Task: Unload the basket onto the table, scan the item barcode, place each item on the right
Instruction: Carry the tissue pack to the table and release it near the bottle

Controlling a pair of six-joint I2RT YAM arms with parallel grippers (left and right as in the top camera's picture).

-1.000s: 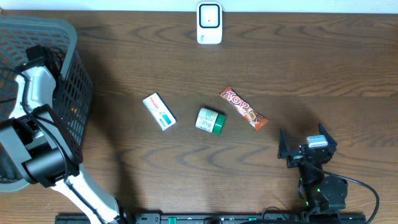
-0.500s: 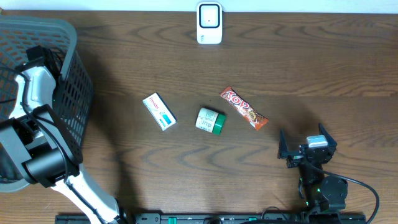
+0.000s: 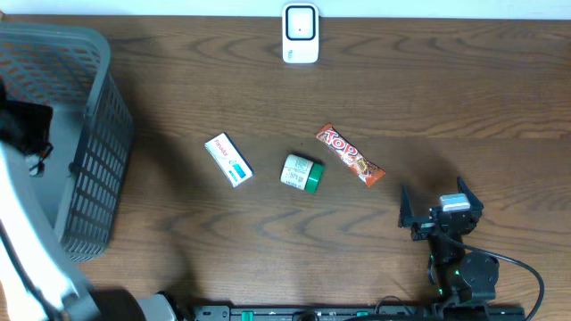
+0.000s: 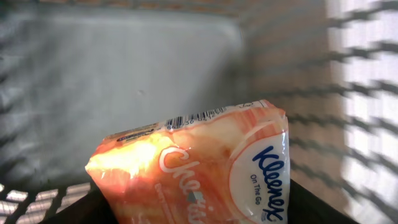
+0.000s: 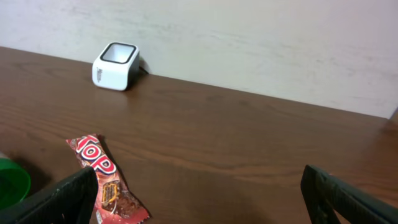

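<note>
An orange Kleenex tissue pack [image 4: 199, 168] fills the left wrist view, its barcode [image 4: 186, 119] along the top edge. My left gripper [image 4: 199, 211] is shut on it, with a dark finger [image 4: 81, 208] at each lower corner, above the floor of the grey basket [image 4: 124, 62]. In the overhead view the left arm [image 3: 22, 214] is a pale blur by the basket [image 3: 89, 134], and its dark gripper and a bit of the pack show over it. The white scanner [image 3: 301, 33] stands at the table's far edge. My right gripper [image 3: 440, 212] rests open at the near right.
On the table lie a white box [image 3: 228, 159], a green-capped jar [image 3: 302, 173] and a red chocolate bar [image 3: 350, 155]. The right wrist view shows the bar [image 5: 106, 180] by its left finger and the scanner [image 5: 115, 65] far off to the left.
The left arm has risen out of the basket towards the overhead camera and is now blurred. Its jaws have closed in. The right arm and the table items have not moved.
</note>
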